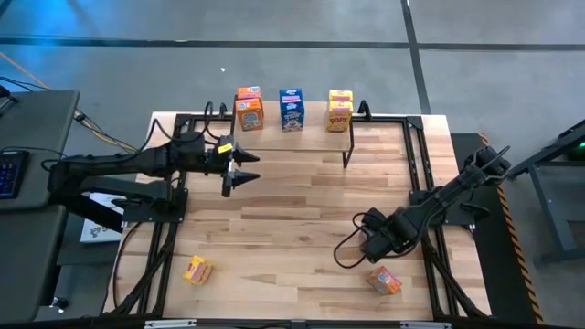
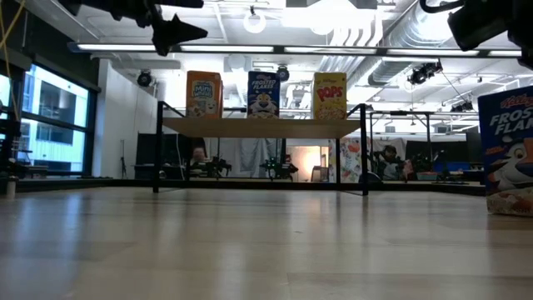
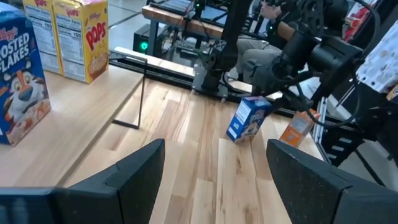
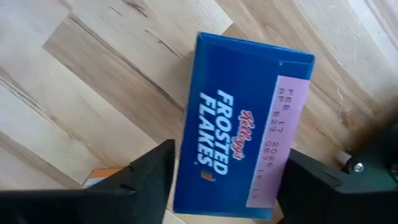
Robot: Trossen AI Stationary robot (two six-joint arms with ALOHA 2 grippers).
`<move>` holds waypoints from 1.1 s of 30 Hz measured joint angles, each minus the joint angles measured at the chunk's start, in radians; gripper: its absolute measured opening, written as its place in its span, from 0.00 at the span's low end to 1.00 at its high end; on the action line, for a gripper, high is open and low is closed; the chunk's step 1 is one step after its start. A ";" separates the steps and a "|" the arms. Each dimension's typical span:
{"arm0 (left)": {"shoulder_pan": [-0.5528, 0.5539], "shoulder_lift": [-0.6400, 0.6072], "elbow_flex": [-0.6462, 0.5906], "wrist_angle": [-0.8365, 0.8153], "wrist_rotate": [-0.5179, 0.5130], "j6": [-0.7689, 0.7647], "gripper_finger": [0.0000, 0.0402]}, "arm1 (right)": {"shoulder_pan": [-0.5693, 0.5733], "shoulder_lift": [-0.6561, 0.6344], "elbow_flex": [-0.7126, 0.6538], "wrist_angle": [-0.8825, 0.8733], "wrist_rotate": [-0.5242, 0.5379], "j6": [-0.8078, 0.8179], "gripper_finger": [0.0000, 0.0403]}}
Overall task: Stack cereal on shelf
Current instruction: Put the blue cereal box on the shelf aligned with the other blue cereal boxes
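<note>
While three groups of cereal boxes [image 1: 292,109] are already being carried along the shelf's [image 1: 311,142] far edge, a blue Frosted Flakes box [image 4: 242,127] near the table's [image 1: 292,228] right near corner is being straddled by the right gripper [image 4: 227,180], its fingers spread. An orange box [image 1: 385,280] and a yellow box [image 1: 196,270] are being left at the near edge. The left gripper [image 1: 241,171], parted and empty, is being held before the shelf.

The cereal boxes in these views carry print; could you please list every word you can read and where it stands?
"FROSTED FLAKES", "Kellogg's": blue cardboard box on the table between the right pincer's fingers.
Date stamp on its pink patch: "FEB 17 2026".
"FROSTED FLAKES": blue box on the light-wood shelf.
"POPS": yellow box there.
"Mini": orange box there; the rest is too small.
</note>
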 joint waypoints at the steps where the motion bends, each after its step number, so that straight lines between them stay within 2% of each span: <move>1: 0.000 0.004 0.000 -0.001 0.000 0.000 0.67 | -0.003 0.000 0.000 0.000 -0.001 0.002 0.54; 8: 0.000 0.024 0.000 0.001 0.002 0.075 0.67 | -0.025 0.000 0.000 0.000 -0.022 0.024 0.41; 17: 0.000 0.029 0.000 0.059 0.002 0.080 0.67 | -0.032 0.000 0.000 0.022 -0.025 0.033 0.40; 22: 0.000 0.029 0.000 0.071 0.002 0.080 0.67 | -0.032 0.000 0.000 0.045 0.010 0.021 0.40; 27: 0.000 0.029 0.000 0.069 0.002 0.078 0.68 | -0.066 0.000 0.015 0.065 0.034 -0.055 0.40; 33: 0.000 0.029 0.000 0.069 0.002 -0.003 0.67 | -0.182 0.000 0.134 0.061 0.073 -0.313 0.40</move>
